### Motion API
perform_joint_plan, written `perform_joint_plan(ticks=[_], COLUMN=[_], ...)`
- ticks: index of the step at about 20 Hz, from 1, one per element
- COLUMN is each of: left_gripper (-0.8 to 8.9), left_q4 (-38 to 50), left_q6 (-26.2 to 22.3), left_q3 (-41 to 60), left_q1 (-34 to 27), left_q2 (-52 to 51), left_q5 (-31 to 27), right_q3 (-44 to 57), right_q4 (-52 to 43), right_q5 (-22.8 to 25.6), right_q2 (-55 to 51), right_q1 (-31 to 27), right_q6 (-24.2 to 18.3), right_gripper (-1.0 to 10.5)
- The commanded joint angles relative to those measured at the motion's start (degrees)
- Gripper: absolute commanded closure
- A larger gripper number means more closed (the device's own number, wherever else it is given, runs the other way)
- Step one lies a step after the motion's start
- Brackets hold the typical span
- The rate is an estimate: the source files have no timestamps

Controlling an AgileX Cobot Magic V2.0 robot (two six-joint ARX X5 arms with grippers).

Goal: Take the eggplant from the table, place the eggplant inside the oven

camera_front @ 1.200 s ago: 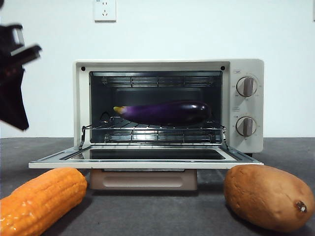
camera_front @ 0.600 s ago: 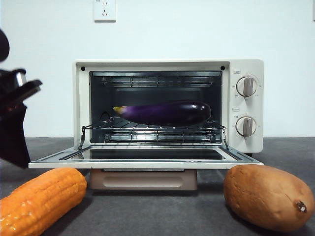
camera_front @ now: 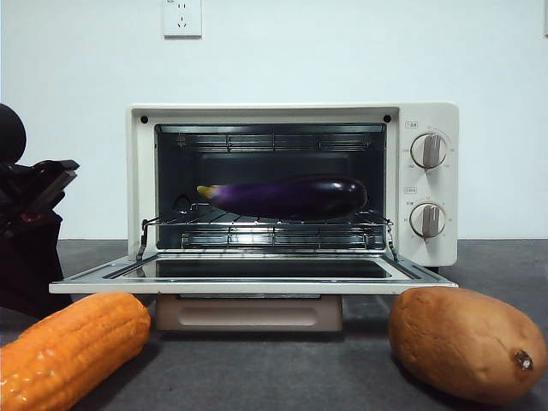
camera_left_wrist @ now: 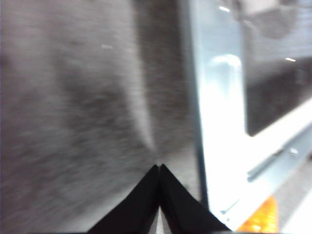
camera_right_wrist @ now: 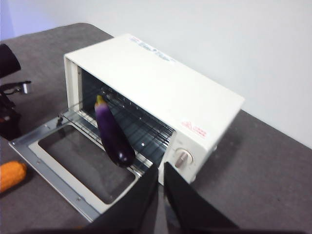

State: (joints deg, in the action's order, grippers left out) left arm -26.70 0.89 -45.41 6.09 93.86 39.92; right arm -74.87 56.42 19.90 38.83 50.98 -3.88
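The glossy purple eggplant (camera_front: pixel 291 197) lies on the wire rack (camera_front: pixel 274 224) inside the cream oven (camera_front: pixel 428 116), stem end to the left. The oven door (camera_front: pixel 257 287) hangs open and flat. In the right wrist view the eggplant (camera_right_wrist: pixel 113 134) rests lengthwise across the rack of the oven (camera_right_wrist: pixel 161 83). My left gripper (camera_left_wrist: pixel 159 166) is shut and empty, low over the table (camera_left_wrist: pixel 73 122) beside the door's left edge. Its arm (camera_front: pixel 30 240) shows dark at the far left. My right gripper (camera_right_wrist: pixel 160 168) hangs shut, high and well back from the oven.
An orange corn cob (camera_front: pixel 73 347) lies on the table (camera_front: pixel 274 368) in front of the door's left corner, close to the left arm. A brown sweet potato (camera_front: pixel 467 342) sits at the front right. A wall socket (camera_front: pixel 182 17) is on the white wall behind.
The left arm has come down along the left edge of the front view, toward the table. The eggplant and the oven door have not moved.
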Motion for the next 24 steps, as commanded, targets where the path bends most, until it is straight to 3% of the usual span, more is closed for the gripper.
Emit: perform_joint_plan(ticks=[1,15,24], left_gripper=[8.08,8.08,8.08], left_q4=[1.05,7.43,12.76], left_q6=[-1.77,-1.03,7.78], left_q3=[-0.26,-0.33,-7.61], left_q1=[-0.59,-6.01,-8.39], left_q2=[1.20,1.20,1.16], left_q5=[2.99,25.22,31.06], right_q3=[-1.11,-0.85,5.20], right_q4=[0.96,7.41,9.14], right_q5=[0.92,0.46,-4.94], right_q2=[-0.07,-0.39,-0.39], right_q1=[0.63,0.63,0.63], right_q6=[1.88,5.88,7.74], right_gripper=[9.4,9.4,9.4])
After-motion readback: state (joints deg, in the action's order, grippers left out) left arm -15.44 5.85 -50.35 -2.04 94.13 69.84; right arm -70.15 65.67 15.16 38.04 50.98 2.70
